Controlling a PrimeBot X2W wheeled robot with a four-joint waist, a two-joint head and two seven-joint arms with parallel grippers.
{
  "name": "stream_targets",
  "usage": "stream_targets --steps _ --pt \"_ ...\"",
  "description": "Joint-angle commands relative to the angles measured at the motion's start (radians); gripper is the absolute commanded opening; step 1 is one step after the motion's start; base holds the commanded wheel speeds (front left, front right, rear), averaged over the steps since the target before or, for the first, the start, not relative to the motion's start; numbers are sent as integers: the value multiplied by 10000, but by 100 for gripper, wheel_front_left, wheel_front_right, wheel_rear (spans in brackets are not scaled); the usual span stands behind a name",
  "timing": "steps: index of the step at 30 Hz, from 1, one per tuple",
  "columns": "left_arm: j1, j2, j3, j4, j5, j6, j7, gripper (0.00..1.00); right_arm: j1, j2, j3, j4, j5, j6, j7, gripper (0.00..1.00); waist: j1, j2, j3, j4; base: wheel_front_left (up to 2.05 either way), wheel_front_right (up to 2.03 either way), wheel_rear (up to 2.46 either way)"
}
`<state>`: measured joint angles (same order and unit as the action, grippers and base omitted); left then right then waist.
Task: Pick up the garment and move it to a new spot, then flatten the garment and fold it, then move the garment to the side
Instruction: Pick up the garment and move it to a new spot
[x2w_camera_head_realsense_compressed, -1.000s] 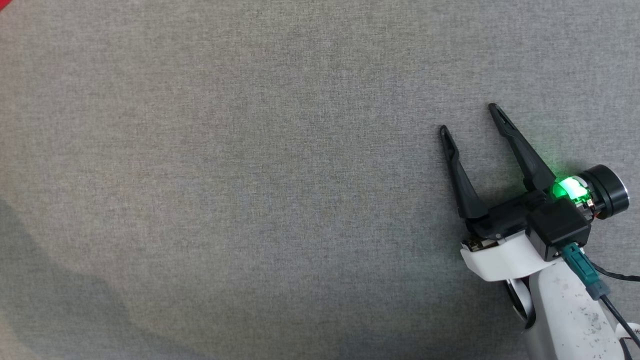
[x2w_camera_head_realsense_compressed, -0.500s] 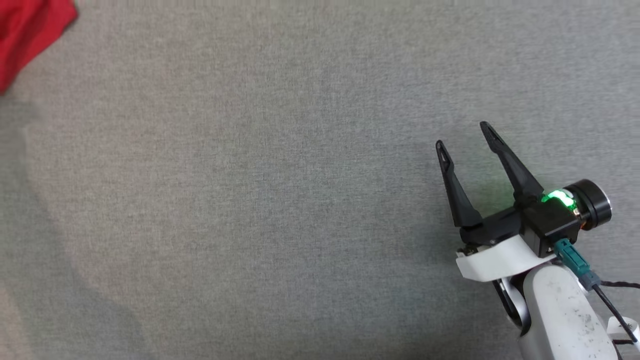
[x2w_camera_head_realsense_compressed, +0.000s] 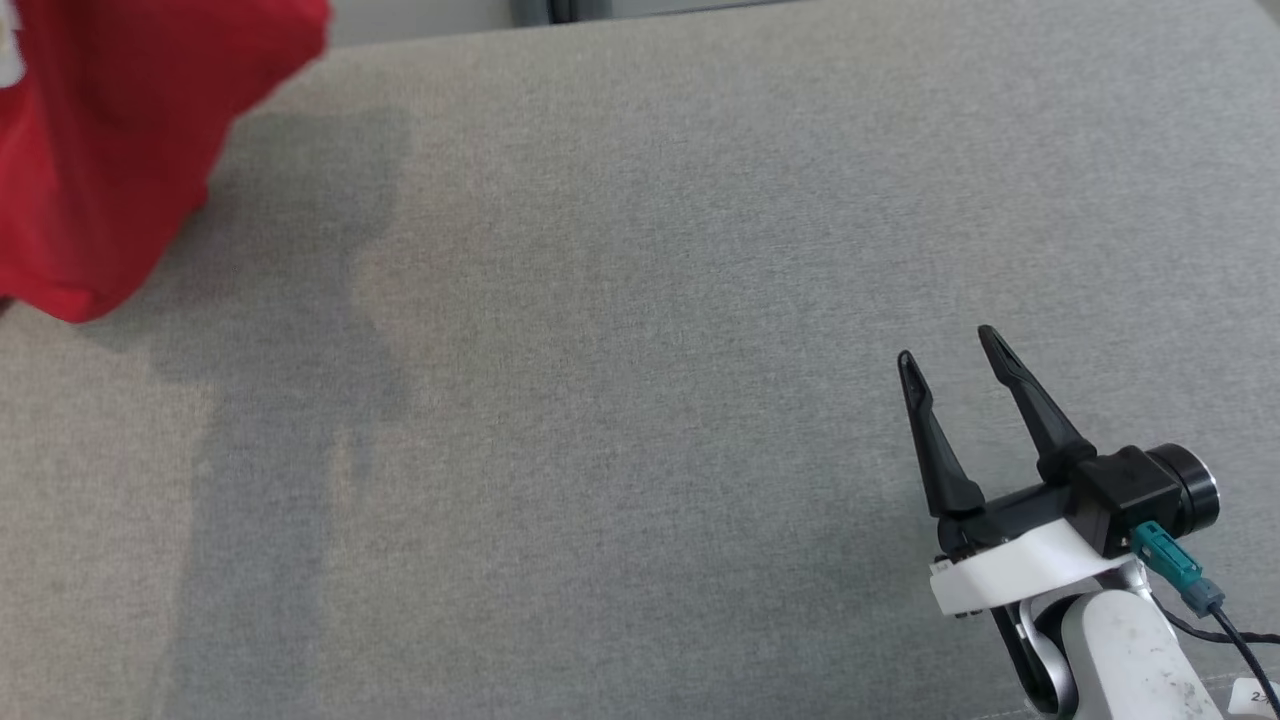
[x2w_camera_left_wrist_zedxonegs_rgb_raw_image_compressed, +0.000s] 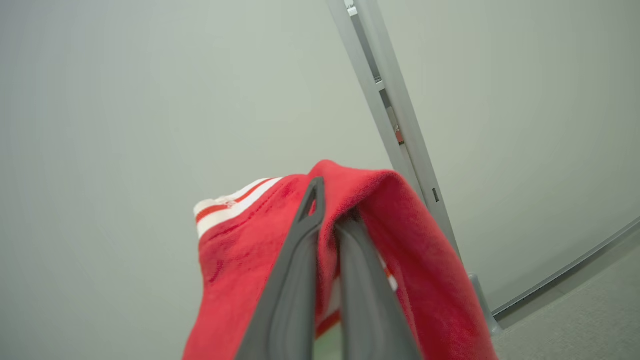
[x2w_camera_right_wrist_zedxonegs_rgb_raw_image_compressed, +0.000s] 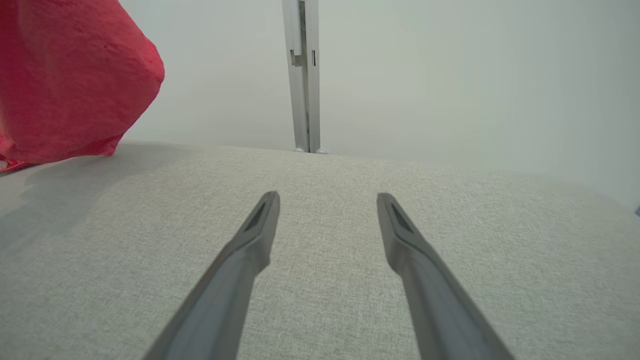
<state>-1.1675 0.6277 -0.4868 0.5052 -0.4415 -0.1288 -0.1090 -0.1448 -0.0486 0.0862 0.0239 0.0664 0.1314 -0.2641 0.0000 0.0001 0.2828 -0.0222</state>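
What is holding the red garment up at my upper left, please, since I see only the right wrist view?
Observer: The left end effector is shut on a fold of the red garment, pinching it between its fingers.
Operator: Thank you; does the cloth carry any markings?
Observer: Yes, a white band with a red stripe runs along one edge, just beside that end effector in the left wrist view.
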Motion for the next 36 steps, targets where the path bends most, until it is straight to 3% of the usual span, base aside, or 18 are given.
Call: stream_targets --steps 1,9,15,19,24,31,32,34,36 --pt "-154 -197 -225 -351 -143 -28 111 0 186 -31 -15 52 96 -14 -7 100 0 -1 -1136 -777 0 0 0" --pt "-279 -1984 -988 -1431 -1187 -29 -41 0 414 -36 -321 118 453 -14 -7 100 0 -1 -1710 -1282 0 0 0" --pt "761 -3009 -1447 -996 -2050 -29 -871 0 464 -31 -542 69 597 -14 -7 100 0 -1 -1638 -1578 0 0 0" --pt "1709 -3083 -1808 -133 -2443 -29 -1288 0 367 -33 -674 19 682 -14 -7 100 0 -1 -1376 -1750 0 0 0" --pt "2651 -2737 -1886 1552 -2543 -29 -1523 0 97 -31 -789 -72 736 -14 -7 100 0 -1 -810 -1928 0 0 0" --pt "3295 -2393 -1099 3287 -2013 236 -1566 0 -163 -33 -804 -72 750 -14 -7 100 0 -1 -82 -2026 0 0 0" --pt "3439 -2406 -940 3405 -1958 243 -1564 42 -181 -31 -800 -47 738 -14 -7 100 0 -1 -39 -2012 0 0 0" --pt "3561 -2480 -729 3523 -1820 220 -1566 100 -214 -33 -798 -29 705 -14 -7 100 0 -1 3 -1966 0 0 0" --pt "3664 -2562 -454 3510 -1763 211 -1567 100 -226 -35 -797 -13 665 -14 -7 100 0 -1 7 -1907 0 0 0"
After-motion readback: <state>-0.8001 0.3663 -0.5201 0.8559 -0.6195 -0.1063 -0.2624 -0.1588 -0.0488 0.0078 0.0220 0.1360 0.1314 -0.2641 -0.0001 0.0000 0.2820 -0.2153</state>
